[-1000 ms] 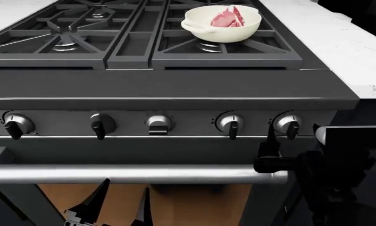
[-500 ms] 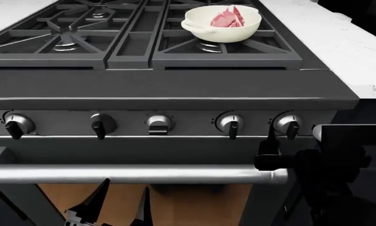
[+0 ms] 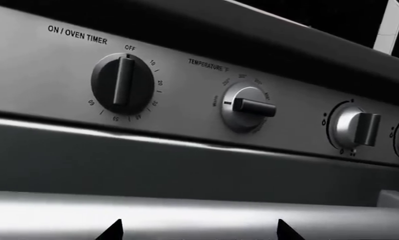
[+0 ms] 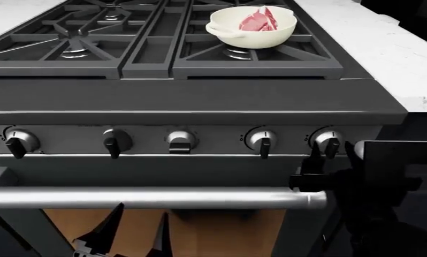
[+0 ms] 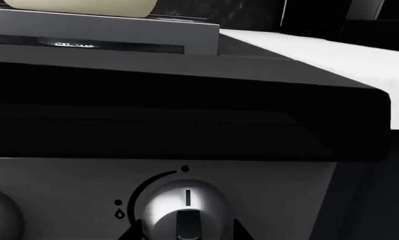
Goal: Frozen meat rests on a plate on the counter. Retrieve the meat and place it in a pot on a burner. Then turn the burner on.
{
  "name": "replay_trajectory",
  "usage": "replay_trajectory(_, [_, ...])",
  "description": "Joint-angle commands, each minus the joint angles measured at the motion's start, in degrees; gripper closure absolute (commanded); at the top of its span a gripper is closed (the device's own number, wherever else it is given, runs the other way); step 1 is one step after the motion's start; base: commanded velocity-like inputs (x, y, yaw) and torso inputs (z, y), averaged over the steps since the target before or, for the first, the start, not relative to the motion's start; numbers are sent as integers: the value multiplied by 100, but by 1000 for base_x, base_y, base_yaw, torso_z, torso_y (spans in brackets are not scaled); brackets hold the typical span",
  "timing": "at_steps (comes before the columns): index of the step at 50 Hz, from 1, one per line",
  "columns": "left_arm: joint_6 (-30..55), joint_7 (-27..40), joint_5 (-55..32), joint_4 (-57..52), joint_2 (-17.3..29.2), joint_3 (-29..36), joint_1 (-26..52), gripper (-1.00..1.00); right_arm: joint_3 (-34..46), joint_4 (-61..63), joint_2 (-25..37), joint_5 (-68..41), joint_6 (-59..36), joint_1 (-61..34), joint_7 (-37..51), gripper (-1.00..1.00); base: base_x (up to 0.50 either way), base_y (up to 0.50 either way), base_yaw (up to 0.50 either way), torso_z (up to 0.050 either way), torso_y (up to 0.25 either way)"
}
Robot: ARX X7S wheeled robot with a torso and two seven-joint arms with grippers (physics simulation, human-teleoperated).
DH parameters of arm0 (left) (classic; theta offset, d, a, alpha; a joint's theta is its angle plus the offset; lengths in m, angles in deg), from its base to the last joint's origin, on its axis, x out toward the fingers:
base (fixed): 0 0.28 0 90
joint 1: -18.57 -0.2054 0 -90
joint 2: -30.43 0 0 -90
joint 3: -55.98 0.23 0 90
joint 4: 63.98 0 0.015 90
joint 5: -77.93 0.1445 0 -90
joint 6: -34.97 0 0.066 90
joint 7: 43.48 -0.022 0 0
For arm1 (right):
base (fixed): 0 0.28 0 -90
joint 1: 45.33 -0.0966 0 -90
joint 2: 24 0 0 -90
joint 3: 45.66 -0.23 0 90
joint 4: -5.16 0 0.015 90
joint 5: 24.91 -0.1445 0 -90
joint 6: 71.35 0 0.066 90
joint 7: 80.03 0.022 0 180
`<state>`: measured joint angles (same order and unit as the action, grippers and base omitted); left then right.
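Note:
The red-pink meat (image 4: pixel 258 20) lies inside the cream pot (image 4: pixel 251 25), which stands on the front right burner (image 4: pixel 236 52) of the black stove. From the right wrist view only the pot's underside (image 5: pixel 79 6) shows. My right gripper (image 4: pixel 331 155) is open at the rightmost knob (image 4: pixel 328 142), one finger on each side of it. In the right wrist view that knob (image 5: pixel 183 210) sits between the gripper's (image 5: pixel 186 234) dark fingertips (image 5: pixel 136 232). My left gripper (image 4: pixel 138 235) hangs open and empty, low in front of the oven door. The plate is out of view.
A steel oven handle bar (image 4: pixel 149 197) runs below the knob row. The left wrist view shows the oven timer knob (image 3: pixel 123 82), temperature knob (image 3: pixel 246 106) and a burner knob (image 3: pixel 356 127). White counter (image 4: pixel 384 48) flanks the stove on the right.
My right gripper has risen and closed in on the rightmost knob, so its fingers now straddle it. The left arm, pot and meat have not moved.

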<state>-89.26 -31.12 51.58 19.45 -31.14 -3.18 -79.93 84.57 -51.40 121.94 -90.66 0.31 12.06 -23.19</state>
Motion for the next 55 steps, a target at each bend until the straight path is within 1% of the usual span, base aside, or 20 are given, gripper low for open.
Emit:
replay_trajectory(1, [-77, 63, -193, 94, 15, -63, -66, -100, 38, 7, -145, 76, -184, -170, -124, 100, 0, 0, 4, 0, 0])
replay_trajectory(10, [-220, 7, -281, 143, 7, -105, -106, -100, 444, 198, -73, 708, -1064, -654, -23, 100, 5, 2, 5, 0, 0])
replay_trajectory(40, [-391, -131, -479, 224, -14, -124, -160, -100, 935, 572, -39, 1318, -2470, -1496, 121, 100, 4, 1, 5, 0, 0])
replay_trajectory(55, [-481, -212, -598, 288, -33, -148, -174, -100, 1524, 825, -247, 1950, -3549, -2113, 120, 100, 2, 2, 4, 0, 0])
